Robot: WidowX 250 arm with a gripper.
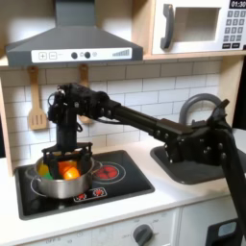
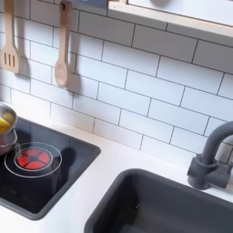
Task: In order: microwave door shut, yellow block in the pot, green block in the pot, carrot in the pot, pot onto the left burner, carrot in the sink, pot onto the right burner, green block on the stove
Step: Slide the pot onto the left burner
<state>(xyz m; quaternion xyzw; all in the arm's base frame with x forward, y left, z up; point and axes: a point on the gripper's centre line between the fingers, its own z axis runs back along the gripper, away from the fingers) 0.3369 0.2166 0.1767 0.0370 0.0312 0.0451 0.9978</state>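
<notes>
The pot (image 1: 63,178) sits at the lower left of the first exterior view, on the stove (image 1: 125,178) over the burner on the first exterior view's left, and the pincer (image 1: 69,157) hangs right over its mouth, fingers dipping just inside the rim. Inside the pot I can make out an orange-yellow lump that is probably the carrot (image 1: 69,170), a yellow block (image 1: 43,173) against the wall at the first exterior view's left, and a bit of green between them; the picture is too coarse to say whether that green is the block or the carrot's tip. The pincer is wide open, not closed on the carrot, though the fingers merge with the pot's contents. The microwave door (image 1: 190,27) at the upper right looks shut. The sink (image 1: 192,163) lies at the right, with the free burner (image 1: 108,172) between it and the pot. In the second exterior view the pot's edge (image 2: 5,127) shows at the far left, the red burner (image 2: 33,158) beside it, and the sink (image 2: 127,196) fills the lower right. The risks, as I judge them: the fingers may pinch a block along with the carrot, or catch the rim and drag or tip the pot off its burner; a shallow grip on the stubby, rounded carrot could let it slip on the way across the stove and drop short of the sink.
</notes>
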